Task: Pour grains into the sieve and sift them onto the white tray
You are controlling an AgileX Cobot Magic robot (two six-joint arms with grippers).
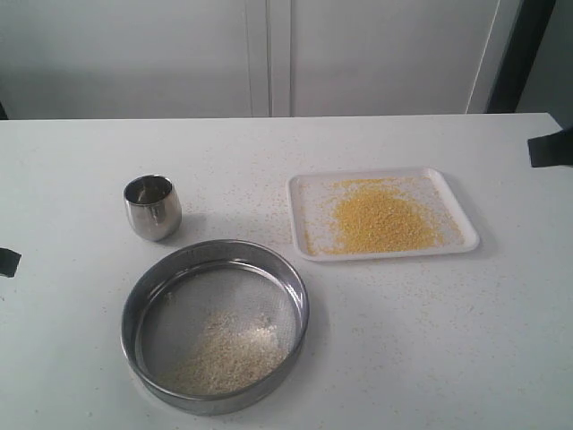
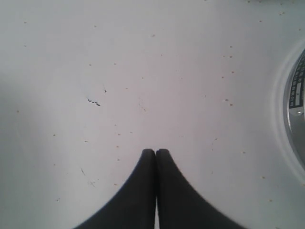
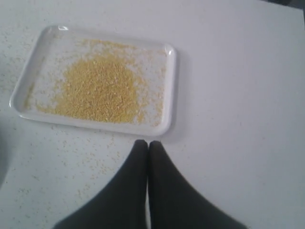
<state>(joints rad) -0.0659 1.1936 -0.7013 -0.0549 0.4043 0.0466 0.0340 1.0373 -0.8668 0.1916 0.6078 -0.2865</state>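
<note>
Hanging above bare table (image 1: pixel 403 349) near the left edge, the left gripper (image 2: pixel 156 151) has its fingers almost closed, with nothing visible between them, probably because the handling on that side is finished. A steel cup (image 1: pixel 152 208) stands upright left of centre and looks emptied, though its inside is too dim to be sure. Just in front of it, by the front edge, the sieve (image 1: pixel 131 324) sits flat on the table. Pale coarse flakes (image 1: pixel 228 358) are heaped on its mesh, too big to fall through. Right of centre, close beside the sieve, the white tray (image 1: pixel 304 193) holds a mound of fine yellow grains (image 1: pixel 385 219), with strays dusted around it, so the sifting looks done. Above the table just beside the tray, the right gripper (image 3: pixel 147 143) is closed and empty.
</note>
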